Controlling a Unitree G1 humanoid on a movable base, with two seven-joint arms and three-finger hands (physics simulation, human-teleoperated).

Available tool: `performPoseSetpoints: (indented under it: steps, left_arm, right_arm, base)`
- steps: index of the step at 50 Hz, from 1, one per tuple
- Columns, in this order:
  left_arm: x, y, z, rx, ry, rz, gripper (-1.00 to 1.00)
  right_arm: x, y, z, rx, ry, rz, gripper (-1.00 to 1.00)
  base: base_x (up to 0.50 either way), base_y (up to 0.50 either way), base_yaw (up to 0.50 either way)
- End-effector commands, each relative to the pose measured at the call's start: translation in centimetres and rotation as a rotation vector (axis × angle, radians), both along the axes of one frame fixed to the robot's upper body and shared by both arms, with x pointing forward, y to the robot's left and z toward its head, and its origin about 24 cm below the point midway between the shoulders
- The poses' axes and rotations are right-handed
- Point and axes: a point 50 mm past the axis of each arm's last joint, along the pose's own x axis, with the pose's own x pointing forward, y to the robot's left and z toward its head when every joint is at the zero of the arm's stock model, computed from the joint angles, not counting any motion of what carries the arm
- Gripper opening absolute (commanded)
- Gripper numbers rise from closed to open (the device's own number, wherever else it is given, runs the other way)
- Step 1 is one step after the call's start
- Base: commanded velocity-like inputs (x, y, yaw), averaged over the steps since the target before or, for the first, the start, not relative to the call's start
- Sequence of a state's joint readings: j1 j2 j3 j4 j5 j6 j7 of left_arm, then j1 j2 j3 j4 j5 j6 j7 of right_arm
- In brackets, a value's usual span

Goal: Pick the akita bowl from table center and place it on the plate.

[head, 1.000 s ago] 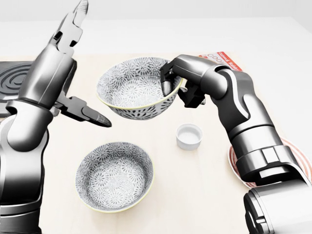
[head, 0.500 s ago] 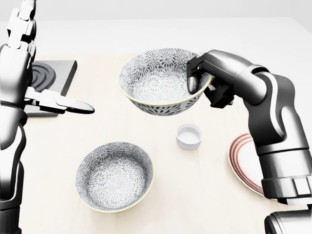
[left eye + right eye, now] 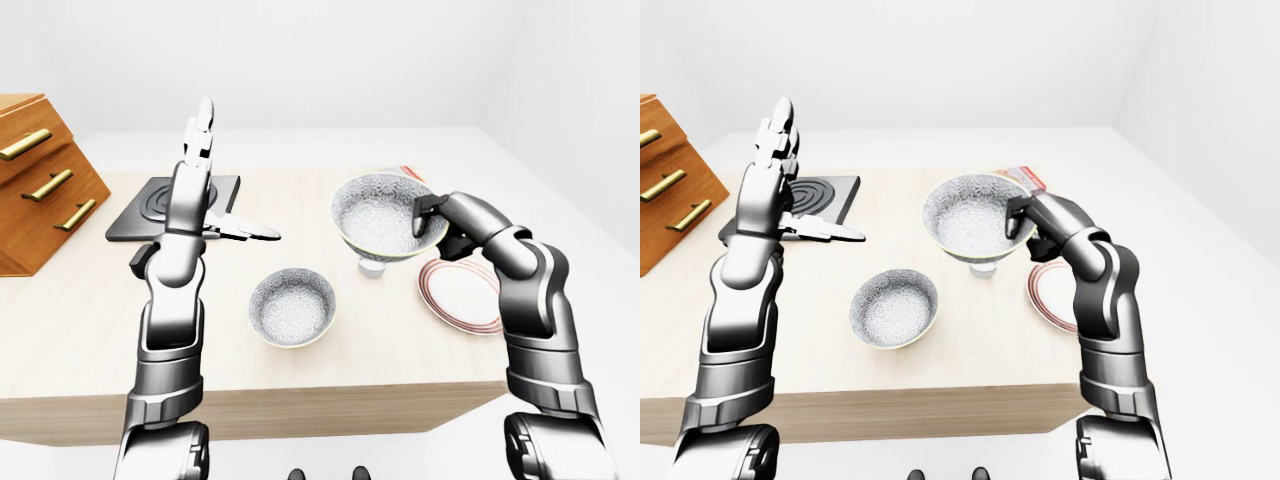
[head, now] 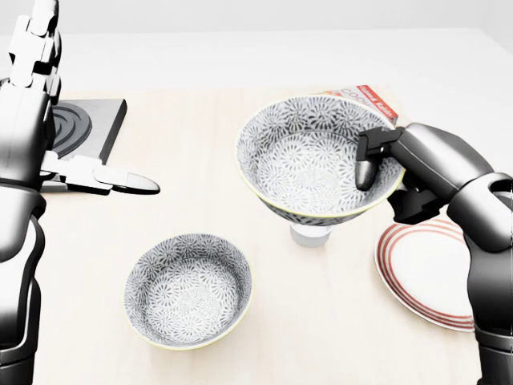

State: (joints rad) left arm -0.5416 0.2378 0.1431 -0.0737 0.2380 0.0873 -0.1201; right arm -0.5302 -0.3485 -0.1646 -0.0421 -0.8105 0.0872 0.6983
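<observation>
My right hand (image 4: 385, 172) is shut on the right rim of a patterned akita bowl (image 4: 309, 164), with one finger inside and the rest outside. The bowl hangs in the air, tilted, above a small white cup (image 4: 311, 235) that it partly hides. The red-ringed plate (image 4: 425, 269) lies on the table just right of and below the bowl in the head view. A second patterned bowl (image 4: 188, 289) rests on the table at lower left. My left hand (image 3: 205, 170) is raised high at the left, fingers spread open and holding nothing.
A black stove plate (image 3: 170, 205) lies at the table's left, and a wooden drawer cabinet (image 3: 40, 180) with brass handles stands beyond it. A red and white box (image 4: 365, 96) pokes out behind the held bowl. The table's near edge (image 3: 300, 395) runs across the left-eye view.
My right hand has carried the bowl rightward and toward the plate, now over the white cup. The left arm stays raised, barely moved in the last half second.
</observation>
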Motion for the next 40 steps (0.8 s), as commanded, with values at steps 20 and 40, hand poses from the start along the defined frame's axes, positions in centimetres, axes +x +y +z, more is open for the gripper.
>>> performPoseSetpoints:
  steps: [20, 40]
  left_arm:
    - [0.4, -0.2, -0.5, -0.002, 0.026, -0.003, 1.0]
    - [0.4, -0.2, -0.6, 0.006, 0.03, 0.002, 1.0]
  right_arm:
    - [-6.1, -6.6, -2.7, 0.181, 0.005, -0.13, -1.0]
    - [-7.6, -10.6, -5.2, 0.233, 0.063, -0.303, -1.0]
  base:
    - [0.0, 0.0, 0.0]
    - [0.0, 0.0, 0.0]
